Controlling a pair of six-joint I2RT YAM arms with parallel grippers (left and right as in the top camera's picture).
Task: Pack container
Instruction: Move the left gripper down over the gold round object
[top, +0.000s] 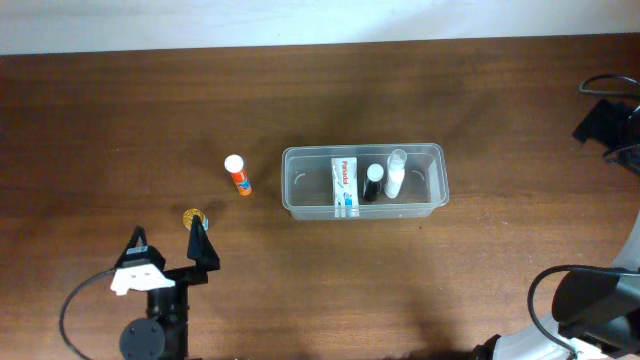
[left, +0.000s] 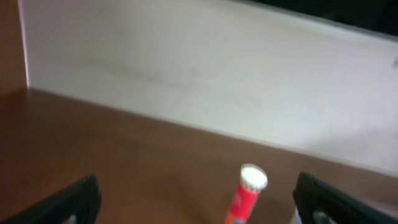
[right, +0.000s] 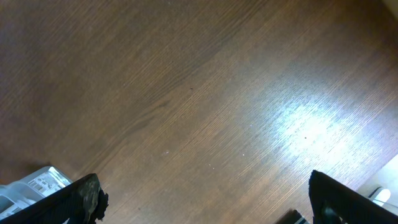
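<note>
Currently the container (top: 305, 185) sits centrally on the tabletop (top: 100, 120), partly filled. One orange tube (top: 238, 175) stands outside, near its left end, long axis upright, the left gripper (top: 168, 235) the nearer one. Jaws there stand wide, empty; the right gripper (right: 205, 196) is likewise wide, well apart.

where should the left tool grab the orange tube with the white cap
Grip the orange tube on its orange body, just below the white cap. It appears to stand upright in the open, apart from the container. A level approach from the table's front-left, where the left tool sits, probably suits, with open fingers straddling the round body.
</note>
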